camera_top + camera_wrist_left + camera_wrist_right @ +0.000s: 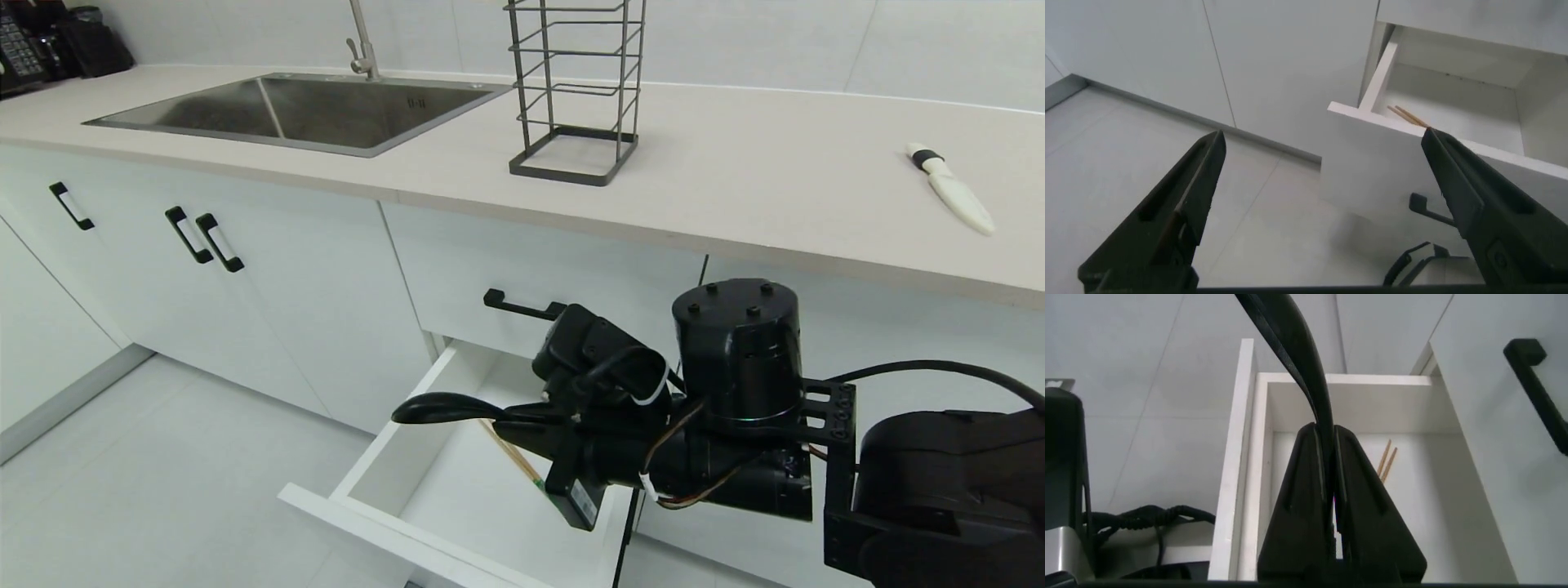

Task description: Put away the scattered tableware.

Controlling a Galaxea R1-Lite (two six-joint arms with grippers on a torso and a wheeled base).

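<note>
One narrow pinch, right fingers (1305,482) clamped on the spoon (445,407) handle: liable to swivel, dropping outside the drawer (392,523) below; left fingers (1192,196) wide apart, empty.

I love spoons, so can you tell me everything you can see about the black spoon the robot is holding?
The black spoon looks like smooth, dark plastic in one piece: a rounded bowl at one end and a thin, curved handle. The right gripper has its fingers shut on the handle, holding the spoon roughly level above the open white drawer, with the bowl toward the robot's left. Only the fingers touch it.
</note>
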